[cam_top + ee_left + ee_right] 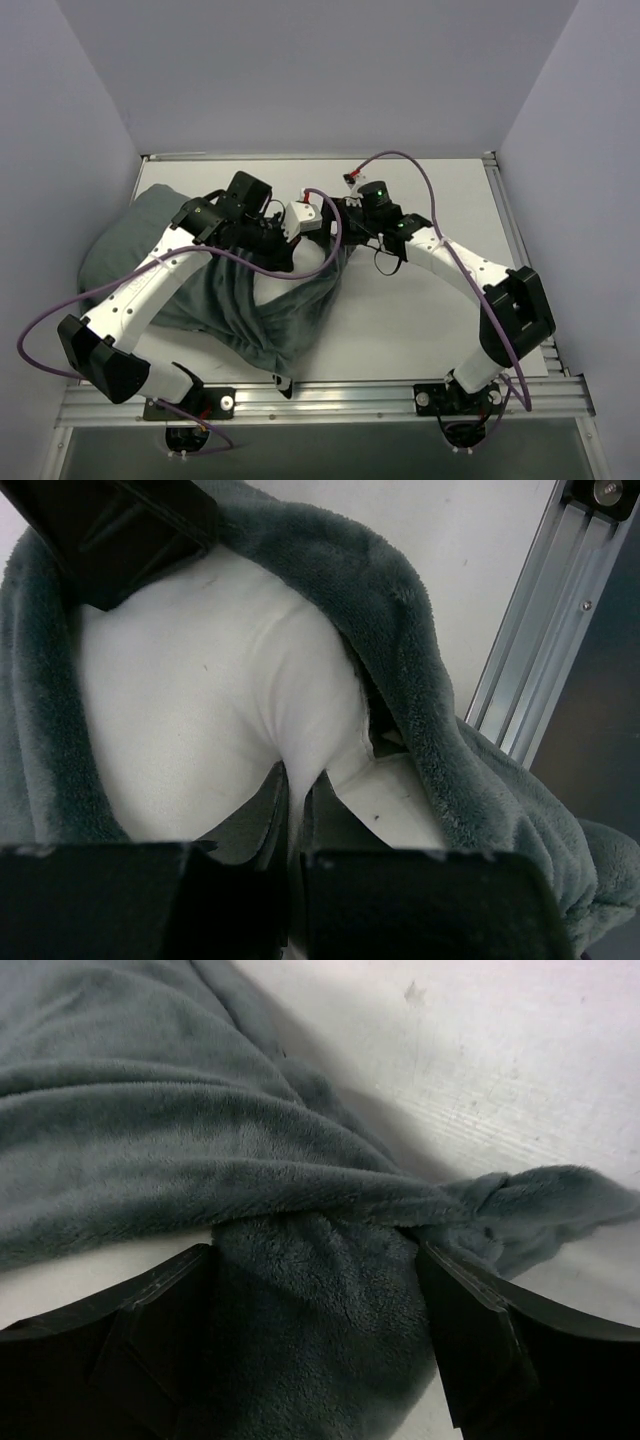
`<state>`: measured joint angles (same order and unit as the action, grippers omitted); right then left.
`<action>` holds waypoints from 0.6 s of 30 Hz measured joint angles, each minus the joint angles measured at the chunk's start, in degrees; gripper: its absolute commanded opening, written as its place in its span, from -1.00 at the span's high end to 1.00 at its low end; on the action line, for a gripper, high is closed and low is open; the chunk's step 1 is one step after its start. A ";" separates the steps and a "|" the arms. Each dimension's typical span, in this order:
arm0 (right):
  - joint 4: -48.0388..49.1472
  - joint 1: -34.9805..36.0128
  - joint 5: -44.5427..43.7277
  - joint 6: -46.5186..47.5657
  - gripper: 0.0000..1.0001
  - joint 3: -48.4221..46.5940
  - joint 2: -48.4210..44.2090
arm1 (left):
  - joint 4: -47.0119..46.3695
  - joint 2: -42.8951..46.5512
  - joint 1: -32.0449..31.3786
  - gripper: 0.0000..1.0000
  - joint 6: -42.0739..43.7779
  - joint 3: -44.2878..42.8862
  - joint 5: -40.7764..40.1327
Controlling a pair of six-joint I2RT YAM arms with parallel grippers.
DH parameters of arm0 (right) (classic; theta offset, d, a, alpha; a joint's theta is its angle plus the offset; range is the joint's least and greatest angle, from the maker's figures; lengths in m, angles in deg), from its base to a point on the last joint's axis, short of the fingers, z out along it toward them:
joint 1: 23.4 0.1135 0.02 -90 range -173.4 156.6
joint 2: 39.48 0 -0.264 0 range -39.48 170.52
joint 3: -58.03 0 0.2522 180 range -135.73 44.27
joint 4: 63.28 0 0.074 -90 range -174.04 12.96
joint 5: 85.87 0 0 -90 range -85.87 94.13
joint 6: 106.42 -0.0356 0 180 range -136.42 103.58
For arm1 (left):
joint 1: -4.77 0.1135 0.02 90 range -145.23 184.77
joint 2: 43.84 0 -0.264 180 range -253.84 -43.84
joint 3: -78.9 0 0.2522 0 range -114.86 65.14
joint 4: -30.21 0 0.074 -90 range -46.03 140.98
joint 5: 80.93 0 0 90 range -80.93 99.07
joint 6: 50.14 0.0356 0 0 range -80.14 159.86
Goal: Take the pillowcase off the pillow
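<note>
Left gripper (298, 792) pinches the smooth white pillow (190, 690); right gripper (312, 1265) is closing on bunched plush grey pillowcase (150, 1140).

The white tabletop (420, 330) carries the grey-green pillowcase (262, 318), bunched across its left half, one end trailing to the near edge.

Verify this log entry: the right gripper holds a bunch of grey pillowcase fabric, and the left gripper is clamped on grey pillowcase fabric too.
Both parts are wrong. The left gripper is shut on the white pillow, not on grey fabric. The pillowcase only wraps around it, as the left wrist view shows. The right gripper is still closing on a bunch of grey pillowcase fabric.
</note>
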<state>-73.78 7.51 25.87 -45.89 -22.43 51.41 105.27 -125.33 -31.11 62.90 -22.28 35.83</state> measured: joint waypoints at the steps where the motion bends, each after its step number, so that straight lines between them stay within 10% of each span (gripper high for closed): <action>1: 0.00 1.01 -0.35 -0.55 -0.51 0.90 -0.02 | 0.02 -0.02 0.00 0.95 -0.20 0.11 -0.11; 8: 3.82 0.85 -1.99 -5.46 1.00 10.08 -1.81 | -0.07 -0.04 -0.15 0.95 -2.05 0.22 -3.80; 18: 5.51 -7.54 -4.31 -6.64 1.00 18.80 -5.77 | -2.21 0.94 3.72 0.95 -5.31 -0.96 -4.50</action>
<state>-68.27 -0.03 21.56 -52.54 -3.63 45.64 103.07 -124.39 -27.39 57.59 -23.24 31.33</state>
